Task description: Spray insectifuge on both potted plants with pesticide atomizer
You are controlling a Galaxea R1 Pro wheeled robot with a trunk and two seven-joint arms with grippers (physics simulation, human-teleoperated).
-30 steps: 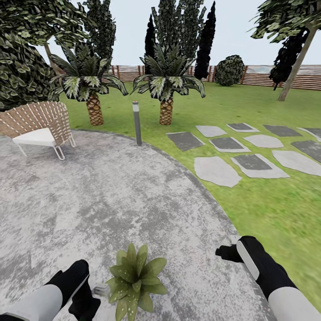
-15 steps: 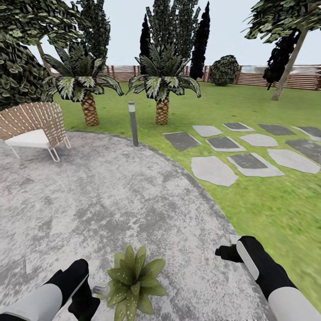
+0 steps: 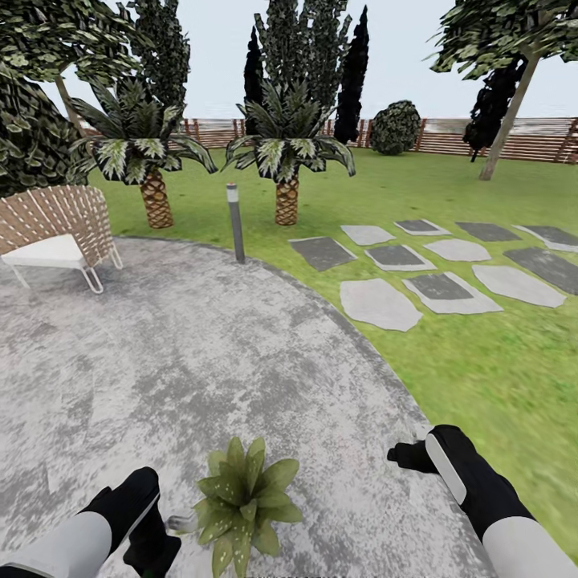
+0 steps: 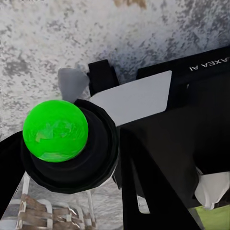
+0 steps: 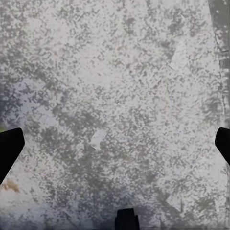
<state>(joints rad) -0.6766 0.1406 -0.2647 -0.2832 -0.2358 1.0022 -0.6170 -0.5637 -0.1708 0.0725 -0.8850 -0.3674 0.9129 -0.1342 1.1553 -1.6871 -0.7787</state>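
Observation:
One potted plant [image 3: 241,504], a rosette of speckled green leaves, stands on the stone patio [image 3: 201,361] of the garden, close in front of me. Just to its left, my left gripper [image 3: 151,544] is shut on the pesticide atomizer [image 4: 56,129]. The left wrist view shows its bright green round cap in a black collar and a grey nozzle [image 3: 181,522] that points toward the plant. My right gripper [image 3: 406,454] hangs open over bare patio stone [image 5: 115,120], its fingertips [image 5: 9,146] far apart with nothing between them.
A wicker chair [image 3: 56,233] sits at the patio's left edge. A grey bollard lamp [image 3: 234,222] and two palms [image 3: 285,160] stand at the far rim. Stepping stones [image 3: 377,303] cross the lawn [image 3: 482,361] to the right, and a wooden fence [image 3: 514,136] closes the back.
The whole view has drifted a little, so the camera moved. Both arms keep their places in the picture, and the plant stays just right of the left gripper.

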